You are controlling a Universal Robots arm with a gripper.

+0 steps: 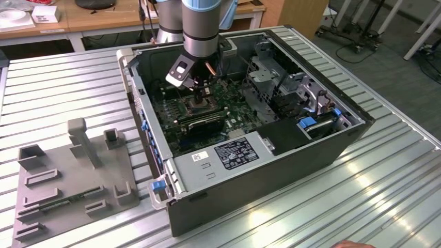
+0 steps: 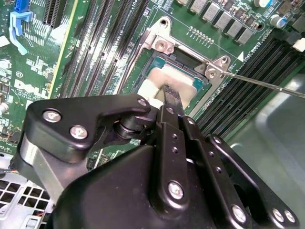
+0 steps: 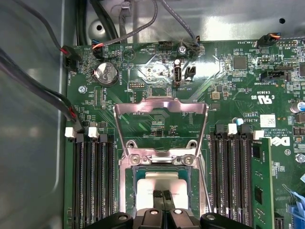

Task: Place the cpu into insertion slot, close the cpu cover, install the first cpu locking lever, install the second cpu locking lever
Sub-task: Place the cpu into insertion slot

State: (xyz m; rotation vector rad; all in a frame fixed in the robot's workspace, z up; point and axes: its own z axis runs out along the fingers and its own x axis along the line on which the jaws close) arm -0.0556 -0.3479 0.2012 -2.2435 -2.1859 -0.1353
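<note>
Nearest, the gripper is set low over the socket, its fingers brought together with nothing clamped between them; whether the tips touch the cpu cannot be told. The cpu is laid flat in the insertion slot, silvery-tan top upward, so placing is judged done. Beyond it, the cpu cover is swung back on its hinge, leaving the socket reachable. A thin locking lever is sprung aside, clear of the cover's path.
</note>
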